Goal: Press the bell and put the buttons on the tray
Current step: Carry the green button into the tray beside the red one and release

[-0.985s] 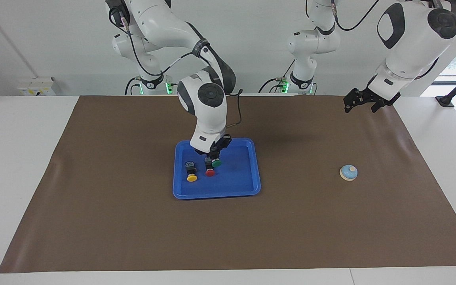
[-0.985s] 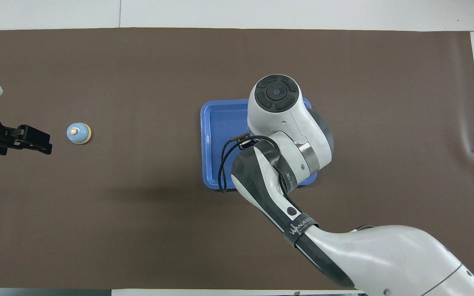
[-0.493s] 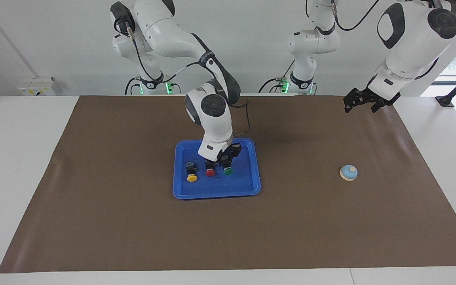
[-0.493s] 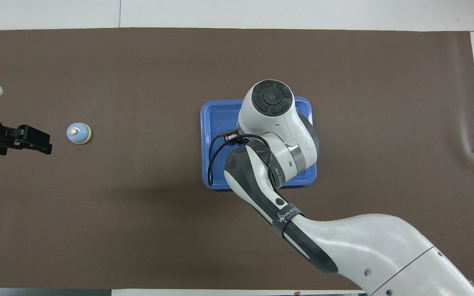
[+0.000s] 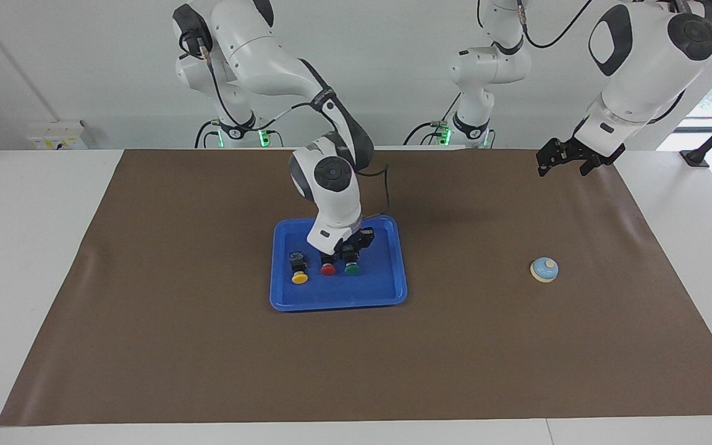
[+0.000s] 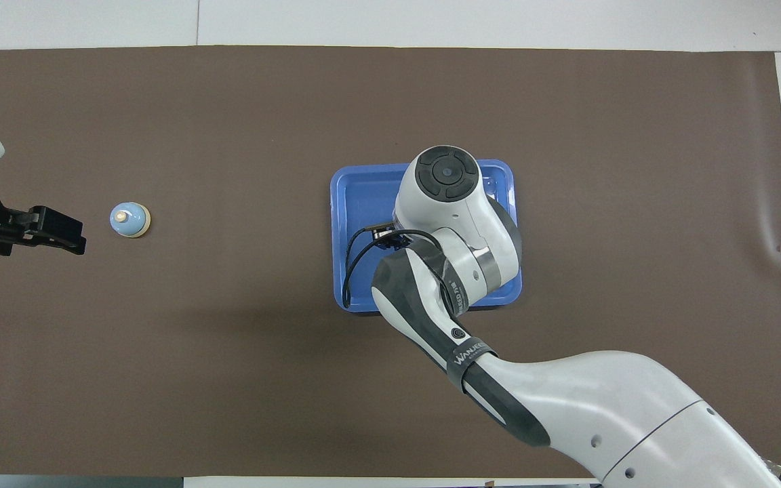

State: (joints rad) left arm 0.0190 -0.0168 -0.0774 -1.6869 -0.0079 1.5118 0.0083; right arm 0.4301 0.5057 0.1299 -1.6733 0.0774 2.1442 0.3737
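Observation:
The blue tray point(image 5: 381, 290) lies mid-table, and in the overhead view the right arm covers much of this tray point(image 6: 356, 196). A yellow button point(image 5: 298, 272) and a red button point(image 5: 328, 269) stand side by side in it. The green button point(image 5: 351, 269) is down beside the red one, toward the left arm's end. My right gripper point(image 5: 348, 252) is shut on the green button's black body. The light-blue bell point(image 5: 544, 269) sits alone toward the left arm's end, and the overhead view shows the bell point(image 6: 129, 219) close to my open left gripper point(image 6: 58, 230). That left gripper point(image 5: 563, 161) hangs raised and holds nothing.
A brown mat point(image 5: 207, 346) covers most of the white table. The right arm's wrist and forearm point(image 6: 451, 230) hang over the tray and hide the buttons in the overhead view.
My right gripper carried the green button toward the left arm's end of the tray and lowered it beside the red button. The left arm has not moved.

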